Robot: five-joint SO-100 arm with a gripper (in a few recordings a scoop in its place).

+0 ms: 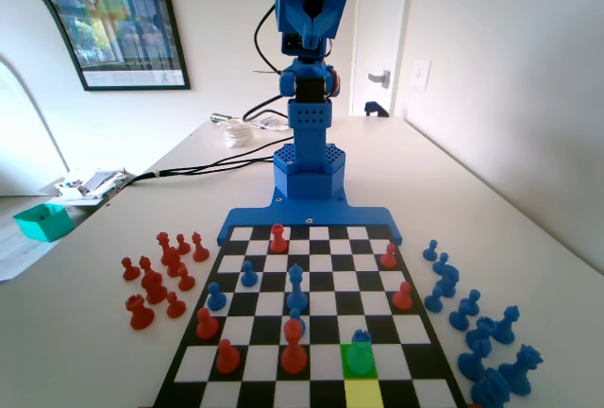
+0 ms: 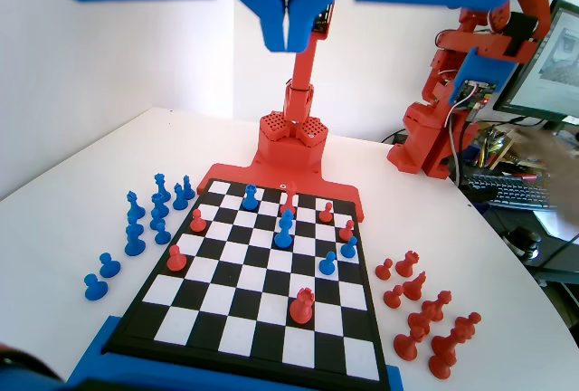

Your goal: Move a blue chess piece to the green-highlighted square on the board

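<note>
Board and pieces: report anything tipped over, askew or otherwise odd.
Nothing stands out. Every piece on the board stands upright. The blue chess piece stands on the green-highlighted square. Red captured pieces and blue captured pieces stand in loose clusters beside the board. The gripper hangs high, fingers closed and empty.

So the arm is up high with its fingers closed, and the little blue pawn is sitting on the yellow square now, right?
Not quite. In the fixed view the blue pawn stands on the green-highlighted square, not the yellow square just in front of it. The rest holds: the wrist view shows the fingers closed, high above the board.
</note>
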